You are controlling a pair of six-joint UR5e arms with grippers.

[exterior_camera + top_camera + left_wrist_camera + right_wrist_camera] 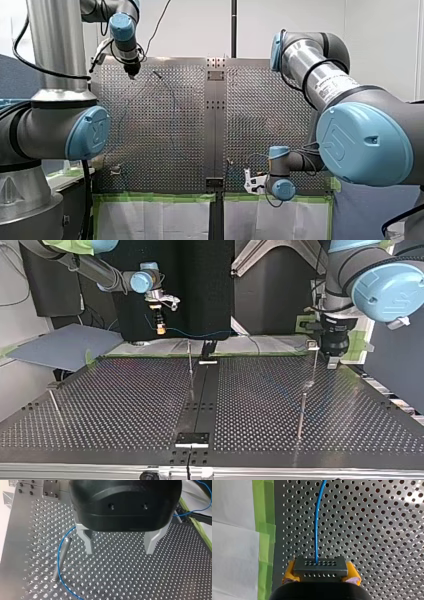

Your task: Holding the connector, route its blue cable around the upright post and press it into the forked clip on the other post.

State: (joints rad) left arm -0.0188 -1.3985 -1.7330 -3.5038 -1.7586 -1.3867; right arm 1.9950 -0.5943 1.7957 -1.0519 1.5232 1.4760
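In the right wrist view my right gripper (320, 574) has its yellow pads (290, 572) shut on a dark grey connector (320, 566). The blue cable (316, 522) runs straight ahead from it over the perforated plate. The top view shows that gripper (159, 326) raised at the far left, its cable (200, 334) trailing to the right. My left gripper (118, 545), black with metal fingers (86, 542), hangs open and empty above the plate. Beside it a plain upright post (61, 559) has the blue cable (59, 555) curving round it. I cannot make out a forked clip.
Thin posts (190, 362) (301, 415) stand on the perforated table (125, 405), one more (54, 402) at the top view's left. A dark centre rail (200, 400) splits the plate. Green tape (263, 517) and white sheeting (232, 542) border the plate by my right gripper.
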